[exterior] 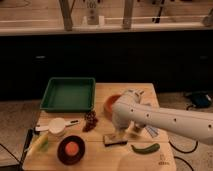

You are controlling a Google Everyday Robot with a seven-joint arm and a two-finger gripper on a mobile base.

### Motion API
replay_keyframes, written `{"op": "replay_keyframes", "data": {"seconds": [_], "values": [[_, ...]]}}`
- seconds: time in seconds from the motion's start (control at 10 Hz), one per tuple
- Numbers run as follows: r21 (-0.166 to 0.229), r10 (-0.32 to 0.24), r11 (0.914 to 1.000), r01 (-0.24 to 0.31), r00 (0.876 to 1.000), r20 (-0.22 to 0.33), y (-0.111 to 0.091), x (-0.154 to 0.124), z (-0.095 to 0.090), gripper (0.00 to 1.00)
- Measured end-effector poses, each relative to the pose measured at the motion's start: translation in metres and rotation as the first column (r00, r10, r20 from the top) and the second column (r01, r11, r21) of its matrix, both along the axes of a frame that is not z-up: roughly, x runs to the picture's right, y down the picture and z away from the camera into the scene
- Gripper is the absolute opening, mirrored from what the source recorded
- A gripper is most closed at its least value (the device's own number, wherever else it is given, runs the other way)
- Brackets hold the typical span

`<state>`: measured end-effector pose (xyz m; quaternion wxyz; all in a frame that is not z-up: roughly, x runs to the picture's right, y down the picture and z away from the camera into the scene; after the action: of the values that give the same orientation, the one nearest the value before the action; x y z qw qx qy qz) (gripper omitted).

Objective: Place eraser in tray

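The eraser (114,141), a small flat block with a pale top over a dark base, lies on the wooden table near its front middle. My gripper (119,134) hangs from the white arm that reaches in from the right. It is directly over the eraser's right end and several centimetres clear of it. The green tray (68,106) sits at the table's back left, well apart from the eraser, and nothing shows inside it.
An orange bowl (110,102) stands behind the arm. Dark grapes (90,120), a white cup (56,126), a dark plate (71,150) holding an orange item, and corn (40,144) lie left of the eraser. A green pepper (146,148) and a blue-grey cloth (150,131) lie to its right.
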<state>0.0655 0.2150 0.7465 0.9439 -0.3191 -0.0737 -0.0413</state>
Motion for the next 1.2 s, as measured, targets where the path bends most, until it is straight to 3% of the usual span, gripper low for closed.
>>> {"op": "replay_keyframes", "data": {"seconds": [0.2,0.5,0.6,0.8,1.0,1.2], "values": [[-0.005,-0.002,1.0000,0.002,1.000,0.003,-0.002,0.002,-0.001,0.31],[-0.015,0.008,0.9999,-0.008,1.000,0.008,0.020,0.007,0.018,0.51],[-0.017,0.010,0.9998,-0.010,1.000,0.009,0.027,0.006,0.024,0.54],[-0.018,0.017,0.9997,-0.017,1.000,0.006,0.028,0.008,0.025,0.58],[-0.024,0.021,0.9995,-0.021,1.000,0.005,0.022,0.012,0.016,0.77],[-0.032,0.019,0.9993,-0.019,1.000,0.007,0.025,0.013,0.019,0.80]]}}
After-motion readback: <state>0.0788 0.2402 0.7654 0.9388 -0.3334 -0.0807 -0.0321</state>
